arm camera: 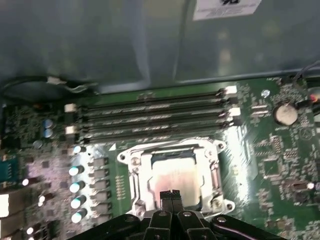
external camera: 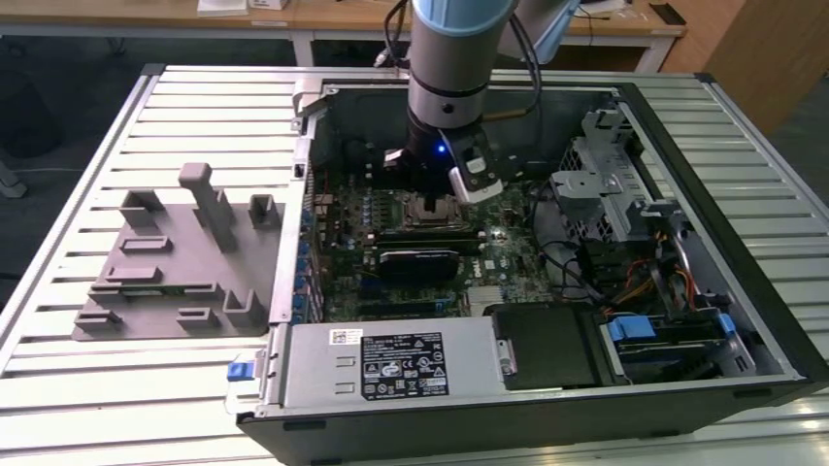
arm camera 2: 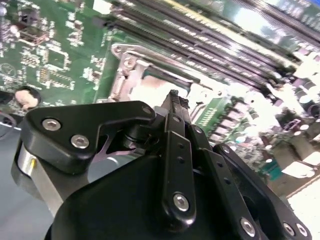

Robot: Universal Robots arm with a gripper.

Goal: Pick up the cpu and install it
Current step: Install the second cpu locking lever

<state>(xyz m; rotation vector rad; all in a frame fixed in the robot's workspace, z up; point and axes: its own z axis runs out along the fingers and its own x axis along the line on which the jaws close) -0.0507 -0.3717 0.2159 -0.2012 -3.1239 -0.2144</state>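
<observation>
So the cpu is already sitting in the socket, centre-bottom of the first wrist view, just below the memory slots. The gripper hangs right over its near edge, fingers pinched together on nothing. Looks mostly done; I'd check the chip lies flat and square in the frame, no forcing.

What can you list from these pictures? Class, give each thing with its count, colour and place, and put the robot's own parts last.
Computer case: one, black, open on the slatted table.
Motherboard: one, green, inside the case.
cpu: one, silver, lying in the socket.
Memory slots: four, black, beside the socket.
Power supply box: one, grey, at the case's near edge.
Fixture block: one, grey, at the exterior view's left.
Arm: one, grey.
gripper: one, black, fingertips together above the cpu.
</observation>
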